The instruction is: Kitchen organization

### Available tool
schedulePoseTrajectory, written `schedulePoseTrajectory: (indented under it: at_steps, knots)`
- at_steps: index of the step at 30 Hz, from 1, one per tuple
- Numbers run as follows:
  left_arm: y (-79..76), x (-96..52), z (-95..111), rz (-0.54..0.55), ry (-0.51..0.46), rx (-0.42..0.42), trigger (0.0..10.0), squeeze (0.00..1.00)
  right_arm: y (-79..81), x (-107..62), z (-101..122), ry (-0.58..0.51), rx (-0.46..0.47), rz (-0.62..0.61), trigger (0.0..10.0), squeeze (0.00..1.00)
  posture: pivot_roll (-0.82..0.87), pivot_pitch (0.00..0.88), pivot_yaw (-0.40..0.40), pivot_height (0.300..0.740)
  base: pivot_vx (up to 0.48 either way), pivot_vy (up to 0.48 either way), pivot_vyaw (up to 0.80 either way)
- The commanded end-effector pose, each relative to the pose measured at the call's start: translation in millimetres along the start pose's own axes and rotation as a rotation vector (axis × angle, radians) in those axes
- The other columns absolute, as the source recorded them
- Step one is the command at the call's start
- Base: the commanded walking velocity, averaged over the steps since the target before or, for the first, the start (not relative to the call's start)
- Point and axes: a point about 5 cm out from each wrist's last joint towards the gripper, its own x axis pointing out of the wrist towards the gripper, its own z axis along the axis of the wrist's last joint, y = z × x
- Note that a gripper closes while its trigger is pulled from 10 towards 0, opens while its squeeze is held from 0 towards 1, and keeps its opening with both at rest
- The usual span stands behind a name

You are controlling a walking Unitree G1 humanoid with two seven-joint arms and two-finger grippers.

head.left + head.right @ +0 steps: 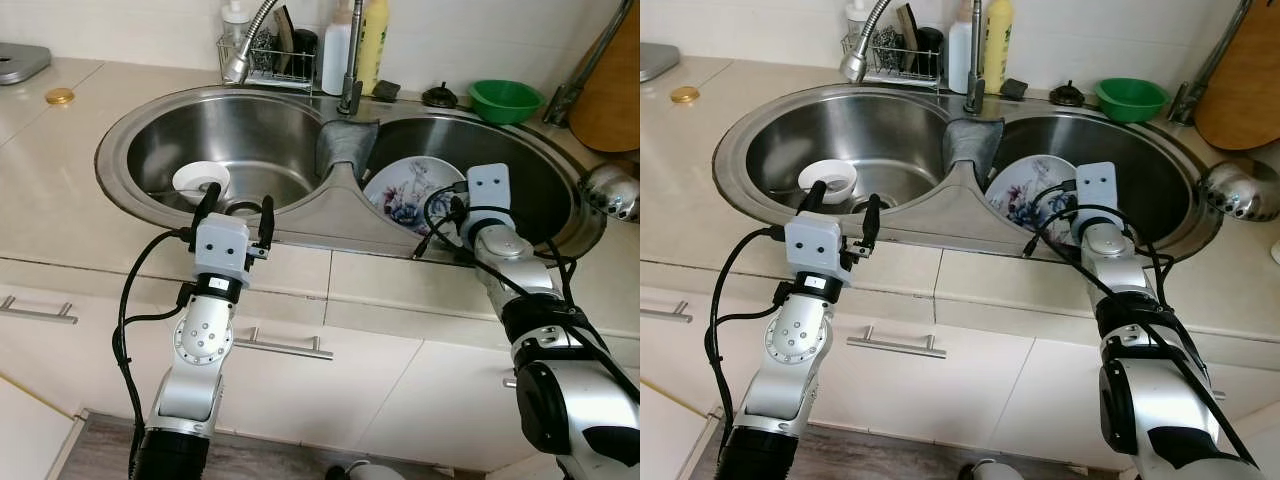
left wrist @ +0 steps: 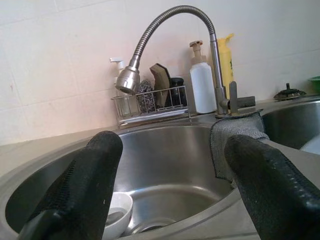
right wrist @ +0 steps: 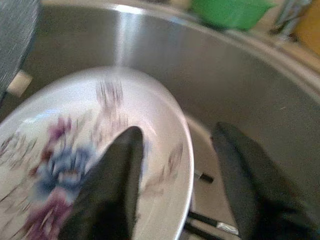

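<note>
A white plate with a blue and purple flower print (image 1: 405,190) leans in the right basin of the steel double sink (image 1: 120,135). My right gripper (image 3: 177,131) is open and straddles the plate's rim, one finger (image 3: 117,175) over the printed face and the other outside it. A small white bowl (image 1: 200,180) sits on the bottom of the left basin. My left gripper (image 1: 236,210) hovers open and holding nothing above that basin's front rim, just in front of the bowl. A grey cloth (image 1: 345,145) hangs over the divider between the basins.
A gooseneck faucet (image 1: 240,60) arches over the left basin. Behind the sink stand a wire rack with sponges (image 1: 270,55), a white bottle (image 1: 338,45) and a yellow bottle (image 1: 373,40). A green bowl (image 1: 505,98) and a wooden board (image 1: 610,90) are at the right. Cabinet handles (image 1: 285,347) run below.
</note>
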Motion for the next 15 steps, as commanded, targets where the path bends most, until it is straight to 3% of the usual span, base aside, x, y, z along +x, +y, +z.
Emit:
schedulePoseTrajectory:
  at_steps: [1,5,10,15]
  knots:
    - [-3.0,0.6,-2.1,-0.016,0.015,0.005,10.0,0.0,-13.5,0.1,11.3,-0.063,0.046,-0.059,10.0,1.0,-0.08,0.0,-0.049,0.74,0.0,0.0,0.0]
    - [-3.6,1.2,-2.3,-0.02,0.015,0.006,10.0,0.0,-23.0,-1.1,24.0,-0.149,0.125,-0.084,10.0,1.0,-0.08,0.0,-0.047,0.74,0.0,0.0,0.0]
    - [-3.9,1.2,-2.9,-0.027,0.016,0.008,10.0,0.0,-24.5,-4.5,36.0,-0.238,0.328,-0.036,10.0,1.0,-0.08,0.0,-0.045,0.74,0.0,0.0,0.0]
    - [-4.1,0.6,-2.3,-0.026,0.012,0.0,10.0,0.0,-15.6,-12.3,33.6,-0.272,0.357,-0.013,10.0,1.0,-0.08,0.0,-0.046,0.74,0.0,0.0,0.0]
